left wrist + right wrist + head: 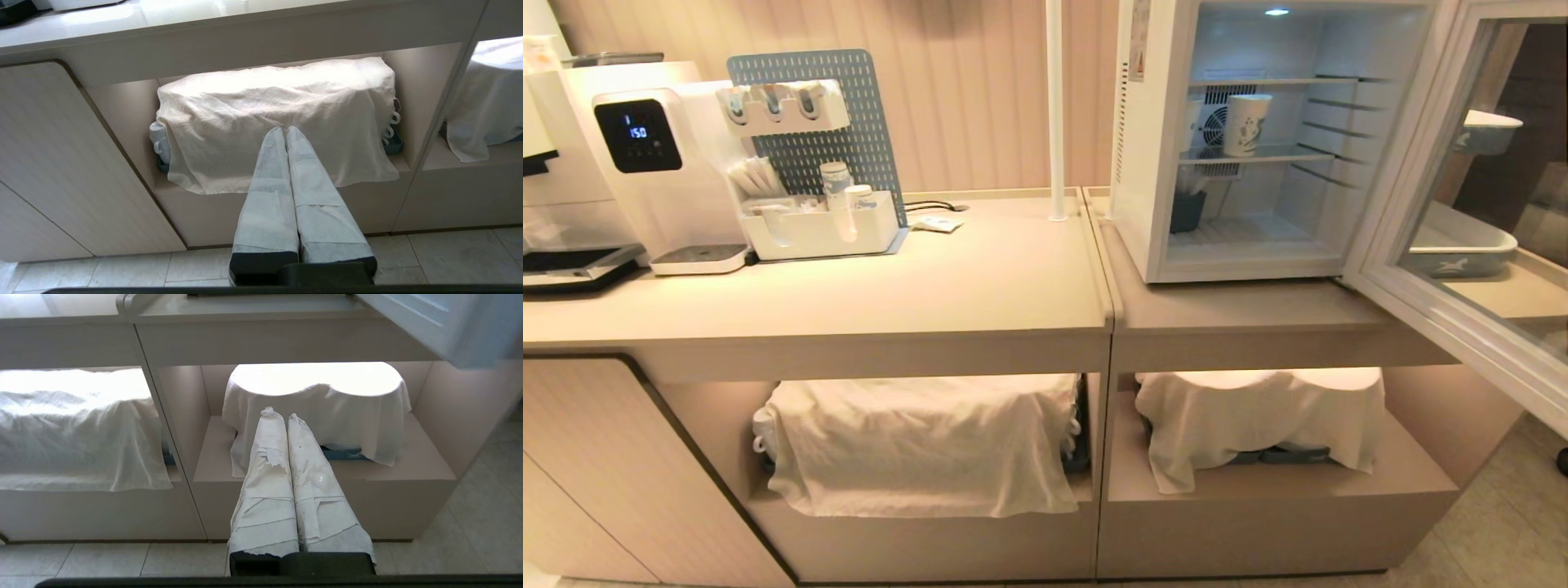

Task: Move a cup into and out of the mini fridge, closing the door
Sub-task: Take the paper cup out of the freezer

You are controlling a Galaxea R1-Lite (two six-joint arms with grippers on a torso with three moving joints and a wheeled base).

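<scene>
The white mini fridge (1147,163) stands on the right counter with its glass door (1445,204) swung wide open to the right. Inside, on the middle shelf, stands the white paper cup (1246,124) with a blue print, upright, in front of the rear fan. Neither arm shows in the head view. My left gripper (284,130) hangs low in front of the cloth-covered left shelf, its taped fingers pressed together and empty. My right gripper (281,415) hangs the same way before the right shelf, shut on nothing.
A water dispenser (645,163), a pegboard organiser (817,163) with cups and a white pole (1055,106) stand on the counter. White cloths (923,441) cover crockery on both lower shelves. A dark container (1186,211) sits on the fridge floor. The open door's edge (412,322) is ahead and to the right of the right gripper.
</scene>
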